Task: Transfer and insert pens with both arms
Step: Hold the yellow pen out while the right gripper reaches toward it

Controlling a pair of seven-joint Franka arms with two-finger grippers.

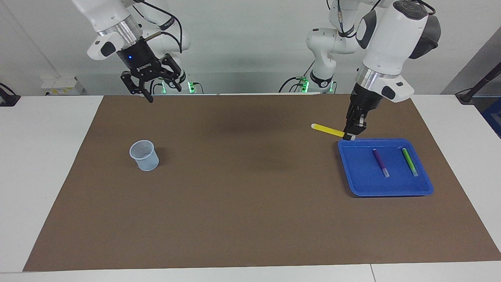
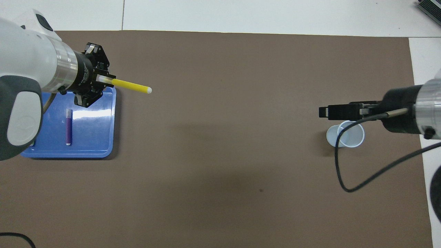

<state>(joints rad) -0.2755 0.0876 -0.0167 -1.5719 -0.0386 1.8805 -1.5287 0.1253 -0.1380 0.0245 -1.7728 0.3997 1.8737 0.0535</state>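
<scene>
You are looking at a robotics lab; two white arms [image 1: 391, 35] bolted at a white bench [image 1: 47, 164]; a brown mat [image 1: 235, 196] over it; bare grey wall [image 1: 250, 47]; trailing cables [image 2: 348, 172].

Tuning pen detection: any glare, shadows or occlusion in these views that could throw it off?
Overhead view: a white glare patch on the blue tray floor beside the purple pen; the left arm's body covers the green pen almost entirely. Facing view: no glare on the tray, the green pen is clear, and soft arm shadows lie on the brown mat. The yellow pen in the left gripper stays sharp in both.
</scene>
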